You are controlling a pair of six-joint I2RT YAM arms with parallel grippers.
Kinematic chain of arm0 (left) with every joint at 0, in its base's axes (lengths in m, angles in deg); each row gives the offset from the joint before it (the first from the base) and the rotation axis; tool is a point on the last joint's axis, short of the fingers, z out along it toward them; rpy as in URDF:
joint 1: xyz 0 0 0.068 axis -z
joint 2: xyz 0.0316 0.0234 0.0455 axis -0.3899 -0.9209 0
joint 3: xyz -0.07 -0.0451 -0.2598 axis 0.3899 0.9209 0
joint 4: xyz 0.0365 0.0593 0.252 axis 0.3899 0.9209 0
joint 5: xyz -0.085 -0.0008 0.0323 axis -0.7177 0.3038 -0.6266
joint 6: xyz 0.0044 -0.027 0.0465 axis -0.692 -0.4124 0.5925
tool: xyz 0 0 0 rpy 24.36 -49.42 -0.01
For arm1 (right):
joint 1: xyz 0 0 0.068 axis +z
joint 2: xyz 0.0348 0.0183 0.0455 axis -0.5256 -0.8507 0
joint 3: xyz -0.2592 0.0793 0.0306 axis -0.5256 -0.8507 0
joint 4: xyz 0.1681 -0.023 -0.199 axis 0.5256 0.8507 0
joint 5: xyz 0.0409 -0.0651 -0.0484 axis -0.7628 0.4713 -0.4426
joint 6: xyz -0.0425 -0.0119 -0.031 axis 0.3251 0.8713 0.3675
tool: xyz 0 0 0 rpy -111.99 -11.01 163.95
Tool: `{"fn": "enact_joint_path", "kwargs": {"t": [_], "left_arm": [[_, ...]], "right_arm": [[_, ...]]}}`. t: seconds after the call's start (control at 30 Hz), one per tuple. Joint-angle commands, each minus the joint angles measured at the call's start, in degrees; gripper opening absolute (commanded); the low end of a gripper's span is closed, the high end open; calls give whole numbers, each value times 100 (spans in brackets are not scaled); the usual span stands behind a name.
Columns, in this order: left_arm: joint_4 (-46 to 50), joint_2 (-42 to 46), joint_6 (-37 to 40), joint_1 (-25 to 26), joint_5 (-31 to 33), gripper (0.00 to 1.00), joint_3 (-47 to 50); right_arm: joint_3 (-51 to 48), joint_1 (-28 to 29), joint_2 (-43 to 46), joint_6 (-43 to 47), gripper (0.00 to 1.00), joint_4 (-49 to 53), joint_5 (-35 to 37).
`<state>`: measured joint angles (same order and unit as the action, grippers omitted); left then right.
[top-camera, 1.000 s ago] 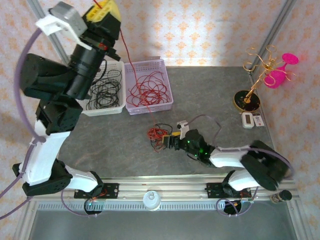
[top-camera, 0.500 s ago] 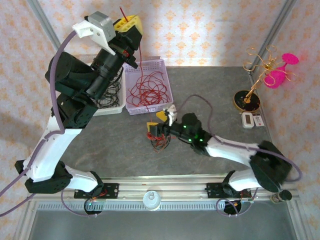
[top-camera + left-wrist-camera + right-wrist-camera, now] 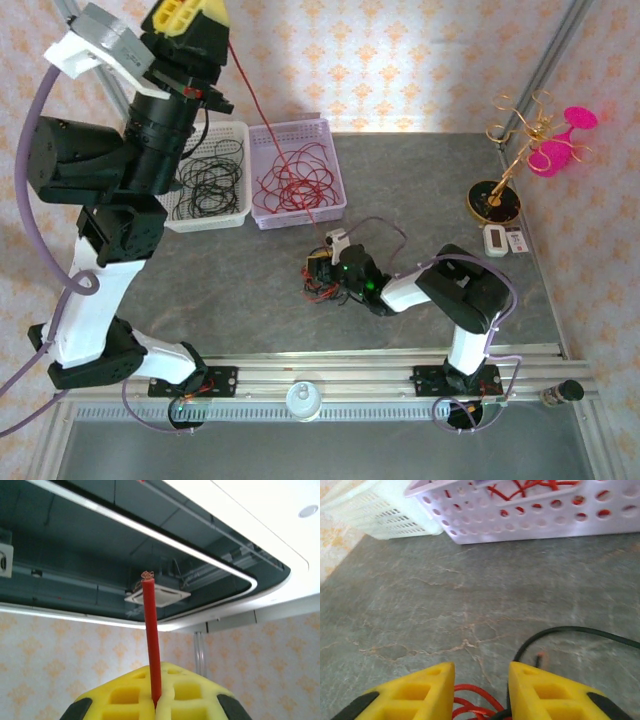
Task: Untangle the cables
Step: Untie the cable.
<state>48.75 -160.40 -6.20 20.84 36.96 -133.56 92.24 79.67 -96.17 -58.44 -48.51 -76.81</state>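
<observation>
Your left gripper (image 3: 190, 18) is clamped shut on the tip of one red strand (image 3: 151, 640). It sits high above and to the left of the lilac basket (image 3: 337, 165), with the arm reared almost upright and the wrist tipped so the yellow fingers point at the ceiling. From there the strand slants down over the lilac basket, crosses its near edge and runs into the tangle (image 3: 316, 285), a small knot of red and black cables on the table (image 3: 430, 190) just in front of the basket's near right corner. That line is what matters now: the strand's long axis runs from high left down to near right and looks taut, so any pull from the left tugs the knot toward the basket. Your right gripper (image 3: 320, 266) is the one at the knot. That arm is folded low and reaches leftward across the table, fingers level, close to the surface and aimed at the basket. Its jaws stand apart, with red loops and a black cable (image 3: 560, 629) lying in the gap between the fingertips, nothing pinched yet as far as I can see. My read: close the right on the knot to anchor it before the left draws the strand free
</observation>
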Motion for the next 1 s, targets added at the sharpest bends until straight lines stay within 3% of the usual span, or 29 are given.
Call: {"fn": "enact_joint_path", "kwargs": {"t": [0.0, 0.13, 0.27, 0.47, 0.6, 0.77, 0.97], "left_arm": [[-801, -216, 580, 25, -21, 0, -877], [-916, -304, 836, 31, 136, 0, -1131], [-881, -262, 999, 25, 414, 0, -1122], [-618, 46, 787, 24, 609, 0, -440], [-708, 420, 386, 24, 529, 0, 584], [-664, 614, 42, 32, 417, 0, 1260], [-751, 747, -214, 33, 396, 0, 1744]], "right_arm": [[-419, 37, -115, -577, 33, 105, 493], [-697, 37, -91, -709, 52, -19, 567], [-929, 37, 64, -713, 62, -81, 729], [-1334, 35, 1523, 218, 76, -204, 97], [-969, 37, 2781, 1497, 85, 840, -388], [-381, 34, 3676, 2513, 94, 1826, -1079], [762, 37, 3219, 2631, 94, 2084, -1932]]}}
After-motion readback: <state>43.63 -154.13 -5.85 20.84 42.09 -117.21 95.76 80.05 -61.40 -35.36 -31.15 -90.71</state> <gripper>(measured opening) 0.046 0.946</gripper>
